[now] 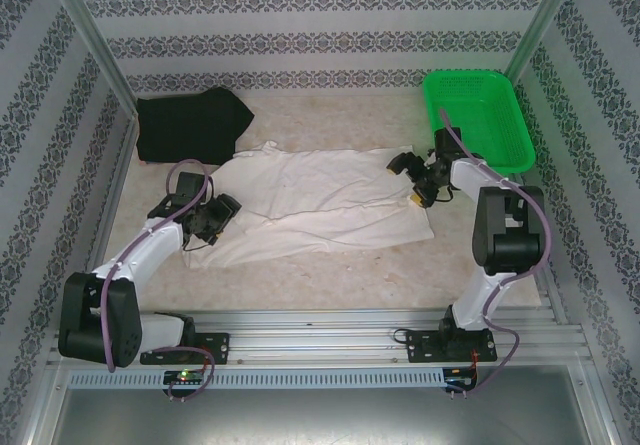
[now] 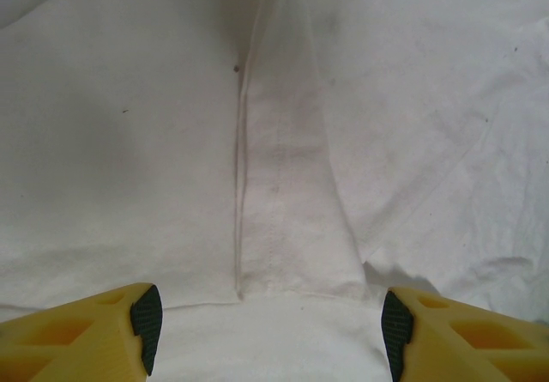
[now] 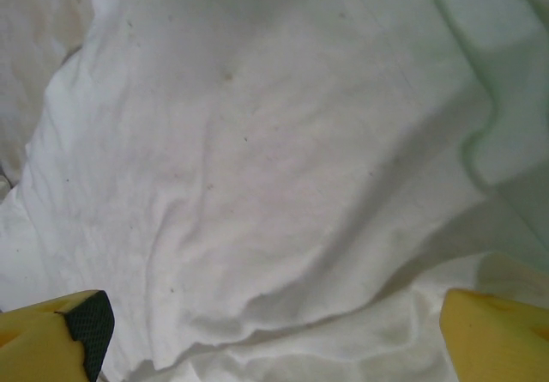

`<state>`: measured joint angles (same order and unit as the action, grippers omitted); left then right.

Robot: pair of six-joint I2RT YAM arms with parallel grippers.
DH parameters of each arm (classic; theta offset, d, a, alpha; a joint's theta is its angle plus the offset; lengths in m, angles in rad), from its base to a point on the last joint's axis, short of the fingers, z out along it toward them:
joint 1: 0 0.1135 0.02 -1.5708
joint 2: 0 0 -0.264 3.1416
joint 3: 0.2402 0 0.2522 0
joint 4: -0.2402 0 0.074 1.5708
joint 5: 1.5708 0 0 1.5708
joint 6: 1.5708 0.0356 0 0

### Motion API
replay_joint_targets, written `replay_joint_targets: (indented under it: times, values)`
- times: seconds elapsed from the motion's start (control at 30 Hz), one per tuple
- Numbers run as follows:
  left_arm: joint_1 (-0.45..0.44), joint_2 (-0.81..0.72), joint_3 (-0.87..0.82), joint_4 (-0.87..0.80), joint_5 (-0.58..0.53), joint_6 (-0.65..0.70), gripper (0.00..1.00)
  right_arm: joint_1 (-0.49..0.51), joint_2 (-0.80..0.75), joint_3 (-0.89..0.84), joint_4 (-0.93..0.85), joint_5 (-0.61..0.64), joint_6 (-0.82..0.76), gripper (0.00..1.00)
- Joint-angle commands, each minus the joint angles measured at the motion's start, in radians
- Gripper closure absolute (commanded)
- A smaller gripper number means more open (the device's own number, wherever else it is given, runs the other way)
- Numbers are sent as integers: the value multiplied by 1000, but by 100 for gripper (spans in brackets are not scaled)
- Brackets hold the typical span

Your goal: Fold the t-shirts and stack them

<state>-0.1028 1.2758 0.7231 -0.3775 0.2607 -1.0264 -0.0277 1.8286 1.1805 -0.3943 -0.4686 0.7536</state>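
The cream t-shirt [image 1: 320, 200] lies spread across the middle of the table, wrinkled, with faint stains. The black t-shirt [image 1: 190, 125] sits folded at the back left. My left gripper [image 1: 205, 227] hovers at the cream shirt's left edge; it is open, its yellow fingers [image 2: 103, 330] wide apart over a hemmed fold of the cream cloth [image 2: 292, 210]. My right gripper [image 1: 415, 180] is over the shirt's right end, also open, its fingers [image 3: 60, 330] spread above rumpled cream fabric [image 3: 257, 184]. Neither holds anything.
A green mesh basket [image 1: 478, 115] stands at the back right, just behind the right arm. Patterned walls and metal posts enclose the table on three sides. Bare tabletop [image 1: 330, 275] runs along the front.
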Motion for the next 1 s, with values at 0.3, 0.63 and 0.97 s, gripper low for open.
replay_joint_targets:
  times: [0.3, 0.63, 0.97]
  values:
    - [8, -69, -36, -12, -19, -25, 30, -49, 13, 7, -125, 154, -91, 3]
    - [-35, -19, 12, 34, 7, -34, 29, -23, -215, -86, -86, 141, -133, 2]
    - [-94, 123, -3, 119, 19, -147, 38, 45, -338, -111, -155, 38, -168, 2]
